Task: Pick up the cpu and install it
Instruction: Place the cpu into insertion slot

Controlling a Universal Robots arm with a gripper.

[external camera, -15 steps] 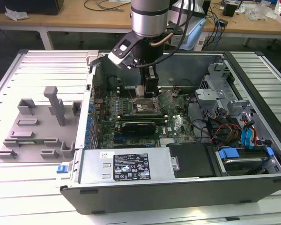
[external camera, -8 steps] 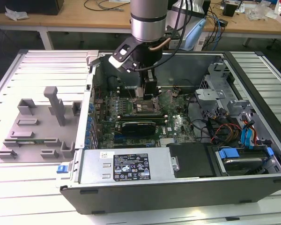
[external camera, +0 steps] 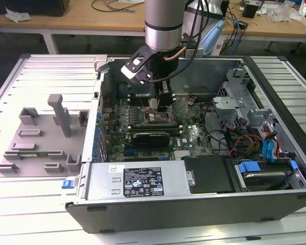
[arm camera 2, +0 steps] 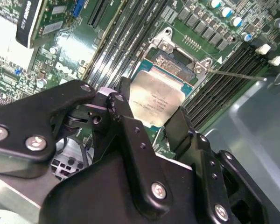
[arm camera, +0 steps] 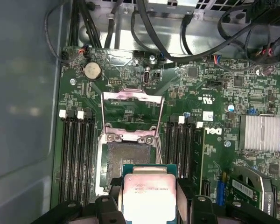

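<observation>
Two black fingers (arm camera: 113, 205) of the gripper (arm camera: 149, 203) press on opposite edges of the cpu (arm camera: 148, 189), so we read the pincer as drawn in narrow and gripping the chip; in both wrist views the cpu hangs flat, silvery top plate up, just above the socket (arm camera: 128, 156), overlapping one edge of it and not seated in it; the socket's dark recess lies bare; its metal frame (arm camera: 130, 96) stands hinged up on the side of the socket away from the chip; memory slots (arm camera: 77, 158) flank the socket on both sides; in the exterior view we see the arm (external camera: 163, 20) reaching down over the socket inside the open computer case (external camera: 204, 209), with the grey tray (external camera: 51, 143) well apart from the socket, outside the case.
</observation>
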